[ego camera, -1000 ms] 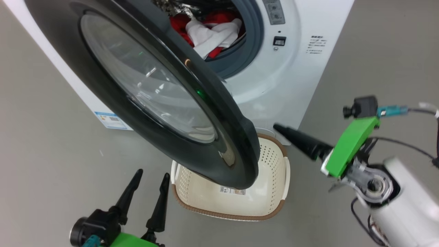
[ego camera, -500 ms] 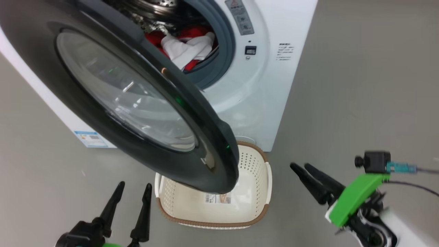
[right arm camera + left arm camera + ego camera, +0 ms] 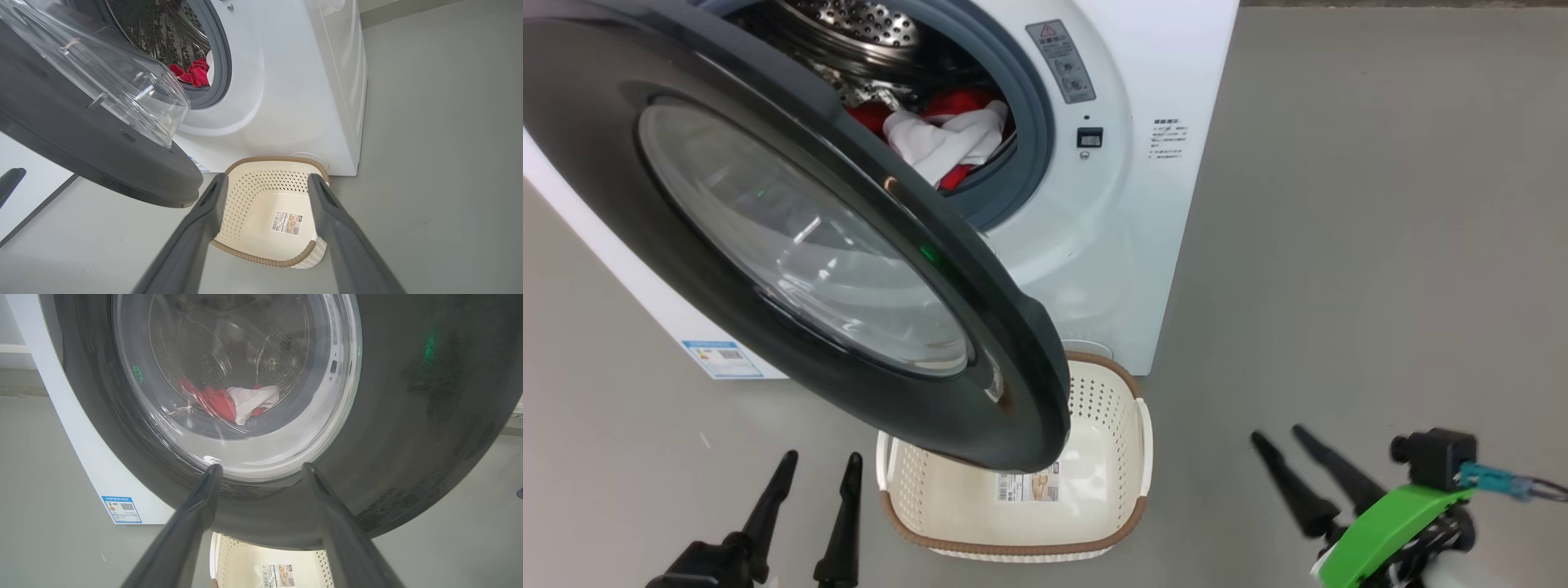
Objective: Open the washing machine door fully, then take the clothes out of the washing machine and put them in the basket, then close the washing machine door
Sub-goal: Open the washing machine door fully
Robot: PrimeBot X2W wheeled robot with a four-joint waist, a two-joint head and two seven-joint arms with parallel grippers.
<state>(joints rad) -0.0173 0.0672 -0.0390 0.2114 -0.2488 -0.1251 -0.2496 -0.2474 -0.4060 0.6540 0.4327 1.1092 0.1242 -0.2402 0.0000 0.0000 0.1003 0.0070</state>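
Observation:
The washing machine (image 3: 1111, 245) stands white with its drum showing. The washing machine door (image 3: 809, 245), black-rimmed with a clear glass bowl, hangs partly swung out over the basket (image 3: 1111, 408). Red and white clothes (image 3: 939, 139) lie at the drum mouth. My left gripper (image 3: 821, 459) is open at the lower left, short of the door, with nothing between its fingers. My right gripper (image 3: 1277, 433) is open and empty at the lower right, right of the basket. In the left wrist view the left gripper (image 3: 261, 467) faces the door (image 3: 429, 416). The right gripper (image 3: 266, 177) frames the basket (image 3: 278, 159).
Grey floor (image 3: 1380, 245) spreads wide to the right of the machine and in front of it. A blue label sticker (image 3: 723, 359) sits low on the machine's front. The door's lower edge overhangs the far-left part of the basket, which holds nothing but its label.
The head camera has shifted, so the scene sits further left. My right gripper has drawn back from beside the door's edge to the lower right, fingers now pointing up. The left gripper stays open.

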